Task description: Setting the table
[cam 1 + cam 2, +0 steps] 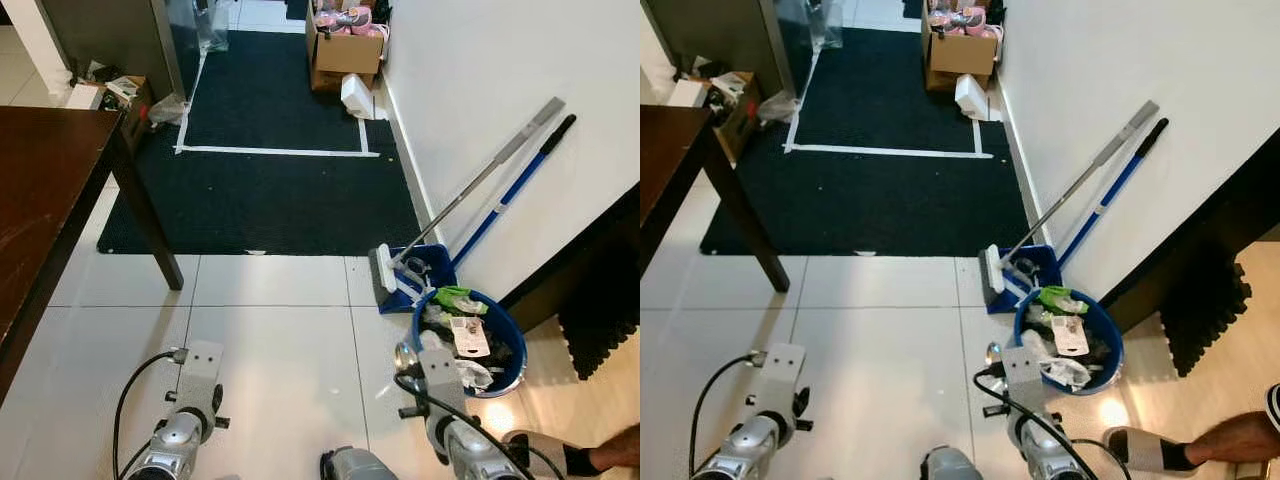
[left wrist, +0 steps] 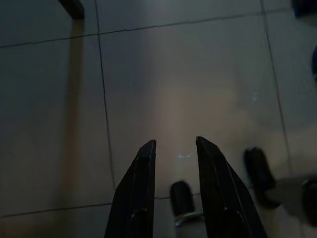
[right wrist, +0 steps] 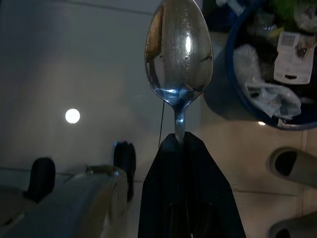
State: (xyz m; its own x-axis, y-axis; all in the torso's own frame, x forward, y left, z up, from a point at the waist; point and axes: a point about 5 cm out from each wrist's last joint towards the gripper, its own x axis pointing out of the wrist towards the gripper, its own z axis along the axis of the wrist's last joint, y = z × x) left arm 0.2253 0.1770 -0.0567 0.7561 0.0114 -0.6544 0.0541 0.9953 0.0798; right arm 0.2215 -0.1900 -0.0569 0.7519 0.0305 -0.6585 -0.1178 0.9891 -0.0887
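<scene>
White floor tiles (image 1: 270, 340) meet a dark rug (image 1: 270, 170), with a dark wooden table (image 1: 40, 190) on the robot's left.
Right gripper (image 3: 181, 140) is clenched on the neck of a metal spoon (image 3: 179, 52), bowl pointing outward, held low beside a blue bin (image 1: 505, 345) full of rubbish by the wall; left gripper (image 2: 176, 146) hangs over bare tile with its fingers apart, grasping nothing.

Spoon (image 3: 178, 54): polished metal, mirror-glossy. Floor tiles (image 1: 270, 340): smooth, shiny. Table (image 1: 45, 190): dark glossy wood. Bucket (image 1: 505, 335): blue plastic. Mat (image 1: 270, 180): matt, rough.
</scene>
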